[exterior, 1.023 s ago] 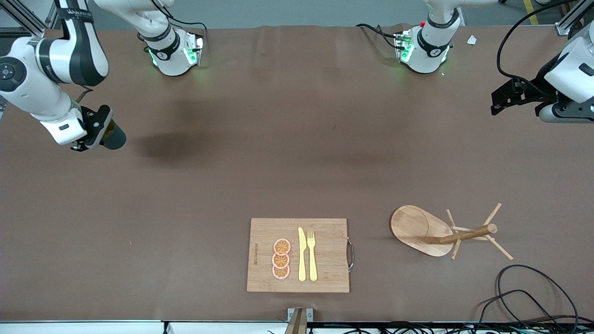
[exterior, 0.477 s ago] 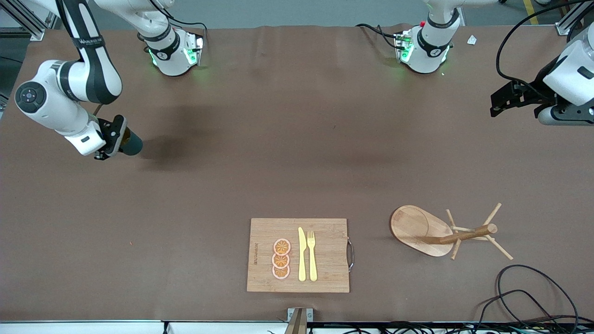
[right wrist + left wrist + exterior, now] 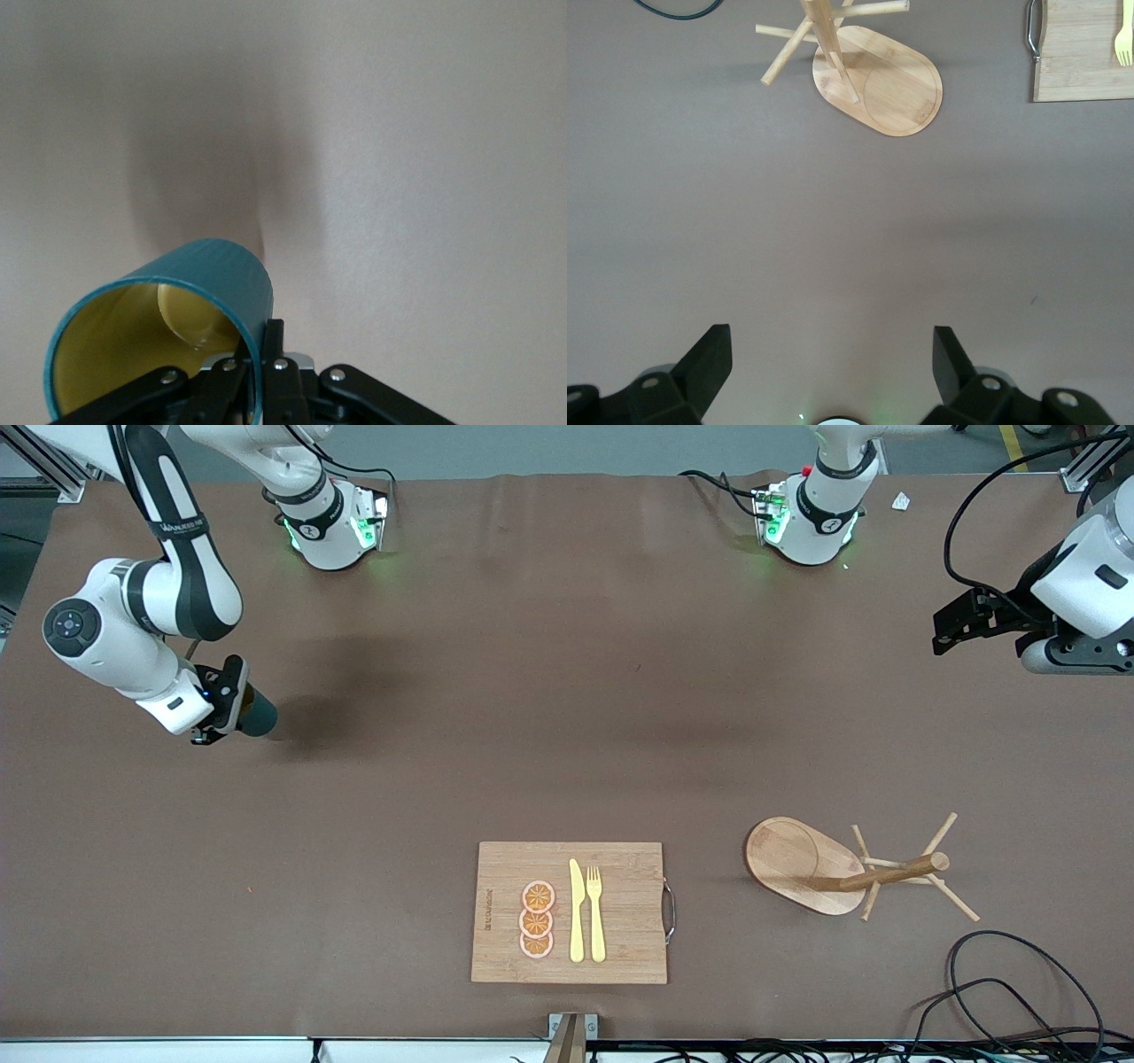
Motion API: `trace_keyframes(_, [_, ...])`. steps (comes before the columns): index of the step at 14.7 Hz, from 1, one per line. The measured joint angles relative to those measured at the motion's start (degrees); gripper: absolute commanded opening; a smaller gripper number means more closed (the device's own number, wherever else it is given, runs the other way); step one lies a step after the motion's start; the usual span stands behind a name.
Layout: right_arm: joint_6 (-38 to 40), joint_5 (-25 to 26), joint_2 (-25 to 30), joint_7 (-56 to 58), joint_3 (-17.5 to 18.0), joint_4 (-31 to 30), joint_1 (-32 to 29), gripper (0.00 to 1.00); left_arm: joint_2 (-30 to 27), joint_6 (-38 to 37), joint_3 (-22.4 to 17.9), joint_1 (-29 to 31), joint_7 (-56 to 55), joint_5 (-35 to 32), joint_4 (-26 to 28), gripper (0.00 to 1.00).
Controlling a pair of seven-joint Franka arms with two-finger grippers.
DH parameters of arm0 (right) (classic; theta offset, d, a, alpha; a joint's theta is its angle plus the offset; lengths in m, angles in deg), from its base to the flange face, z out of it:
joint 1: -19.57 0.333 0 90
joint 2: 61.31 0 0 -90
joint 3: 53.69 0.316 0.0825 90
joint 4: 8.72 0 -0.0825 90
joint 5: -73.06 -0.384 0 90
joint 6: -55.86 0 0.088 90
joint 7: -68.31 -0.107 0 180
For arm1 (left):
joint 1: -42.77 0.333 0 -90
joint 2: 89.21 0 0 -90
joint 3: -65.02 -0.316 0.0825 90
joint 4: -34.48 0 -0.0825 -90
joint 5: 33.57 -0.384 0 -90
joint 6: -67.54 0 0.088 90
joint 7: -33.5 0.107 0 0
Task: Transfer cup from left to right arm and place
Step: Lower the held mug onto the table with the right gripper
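Handover looks finished to me: my right hand (image 3: pixel 232 710) pinches the cup (image 3: pixel 257 714) by its wall above bare desk (image 3: pixel 567 691) at its own end, my left hand (image 3: pixel 961 618) waits spread empty, leaving only placement.

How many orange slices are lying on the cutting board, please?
3. The orange slices lie in a short column on the cutting board, beside the yellow knife: one farthest from the front camera, one in the middle, one nearest. None appear hidden.
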Motion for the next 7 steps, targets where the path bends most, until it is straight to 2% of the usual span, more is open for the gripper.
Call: trace_keyframes(7, [-3.10,-0.99,-3.87,0.75,0.40,0.19,0.36,0.00,0.00,0.01,0.00,0.02,0.01,0.00,-0.01,1.00])
